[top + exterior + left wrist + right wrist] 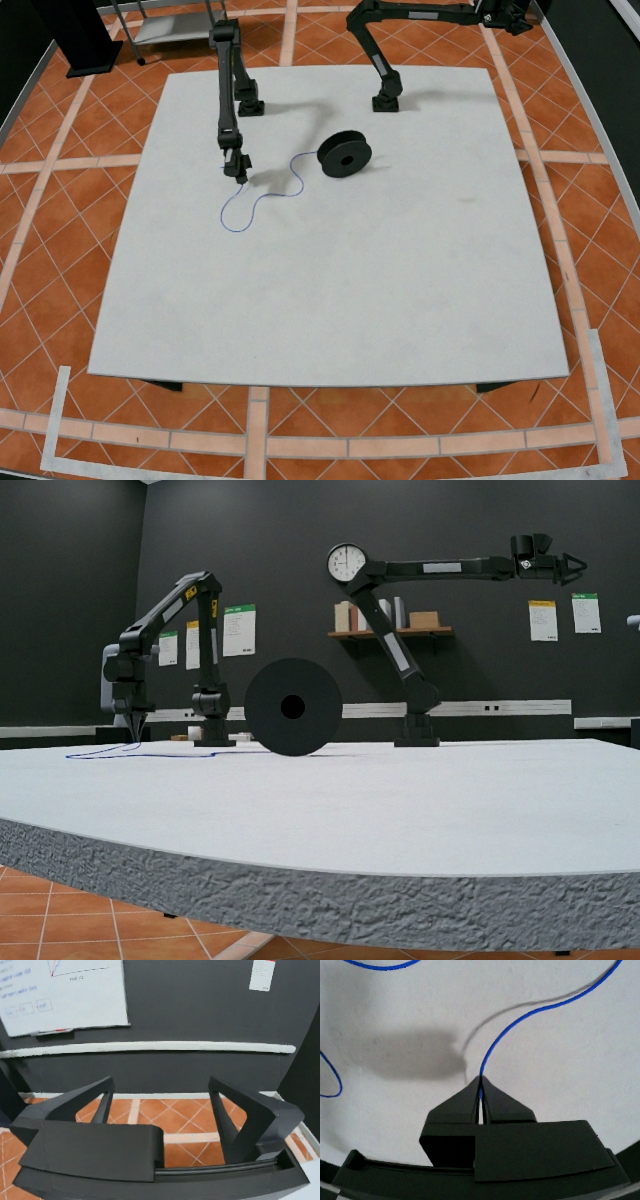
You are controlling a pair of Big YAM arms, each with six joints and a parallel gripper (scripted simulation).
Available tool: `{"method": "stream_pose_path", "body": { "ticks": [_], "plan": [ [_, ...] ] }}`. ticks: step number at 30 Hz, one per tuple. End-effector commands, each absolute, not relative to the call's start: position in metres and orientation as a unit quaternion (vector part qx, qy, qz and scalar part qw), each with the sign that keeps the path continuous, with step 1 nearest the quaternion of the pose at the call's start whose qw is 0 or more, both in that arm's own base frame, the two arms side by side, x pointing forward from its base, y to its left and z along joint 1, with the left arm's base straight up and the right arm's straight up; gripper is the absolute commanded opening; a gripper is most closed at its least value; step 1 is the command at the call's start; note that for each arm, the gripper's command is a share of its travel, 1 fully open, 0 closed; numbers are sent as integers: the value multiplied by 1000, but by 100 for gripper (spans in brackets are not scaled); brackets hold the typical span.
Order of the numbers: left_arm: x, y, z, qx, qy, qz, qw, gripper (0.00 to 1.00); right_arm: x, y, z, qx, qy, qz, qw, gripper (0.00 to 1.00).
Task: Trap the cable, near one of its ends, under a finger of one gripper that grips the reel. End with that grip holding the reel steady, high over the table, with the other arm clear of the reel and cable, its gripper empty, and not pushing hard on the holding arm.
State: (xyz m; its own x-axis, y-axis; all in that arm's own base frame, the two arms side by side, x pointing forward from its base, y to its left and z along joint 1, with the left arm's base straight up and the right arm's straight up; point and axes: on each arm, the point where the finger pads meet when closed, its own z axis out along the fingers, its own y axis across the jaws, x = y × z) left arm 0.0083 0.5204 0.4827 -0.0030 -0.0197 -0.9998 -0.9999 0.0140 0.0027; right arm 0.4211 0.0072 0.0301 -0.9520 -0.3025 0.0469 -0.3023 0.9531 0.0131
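Black reel (345, 153) upright on table (330, 289) — blue cable (260, 196) curving off.

From where I operate, the place looks to me like a robotics lab. Two robot arms (227, 87) (209, 629) are mounted on one big pale table (330, 289) (330, 810). In the exterior view I see a round clock (342, 562) on the dark wall (465, 511), printed sheets (239, 629), and a wooden shelf (392, 632) with books or folders and a box. The left wrist view shows me a whiteboard (95, 997) with writing and a graph. The floor (330, 413) (31, 914) has orange tiles, and a metal cart (135, 43) stands behind the table.
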Motion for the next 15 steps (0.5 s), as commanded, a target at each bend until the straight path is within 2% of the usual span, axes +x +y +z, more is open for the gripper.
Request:
{"method": "stream_pose_path", "body": {
  "ticks": [1, 11, 15],
  "plan": [
    [1, 517, 502, -496, 493, 503, 508, 100, 453, 14, 68, 158, -987, 2, -16, 0],
    [1, 517, 502, -496, 493, 503, 508, 100, 457, 14, 68, 158, -987, 4, -30, 0],
    [1, 517, 502, -496, 493, 503, 508, 100, 437, 13, 52, 158, -987, 1, -9, 0]
  ]
}}
